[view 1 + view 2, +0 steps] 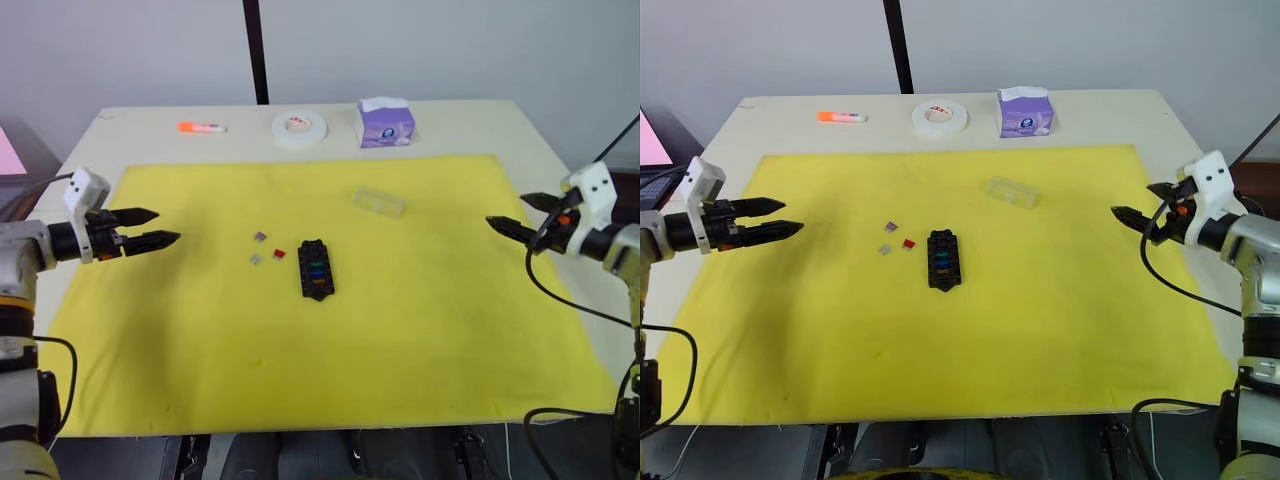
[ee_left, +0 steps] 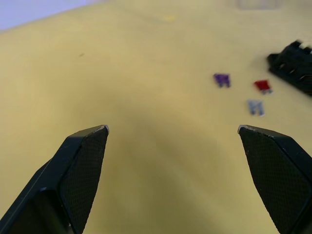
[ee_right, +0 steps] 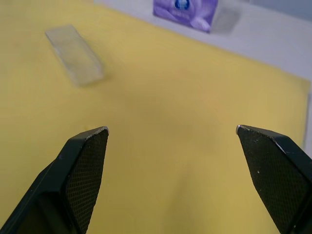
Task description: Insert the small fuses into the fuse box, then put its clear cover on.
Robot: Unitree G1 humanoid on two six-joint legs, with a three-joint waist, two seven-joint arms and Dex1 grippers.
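The fuse box [image 1: 315, 268] sat mid-surface, 3 loose fuses [image 1: 268, 248] just to its left, well apart from both spread-open end effectors: left [image 1: 157, 227], right [image 1: 510, 214]. The clear cover [image 1: 379, 202] lay nearer the right one.

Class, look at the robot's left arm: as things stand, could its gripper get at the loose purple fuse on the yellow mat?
Probably yes. The left gripper is open, pointing toward the purple fuse, with bare yellow mat between them. The red fuse and grey fuse lie close beside it.
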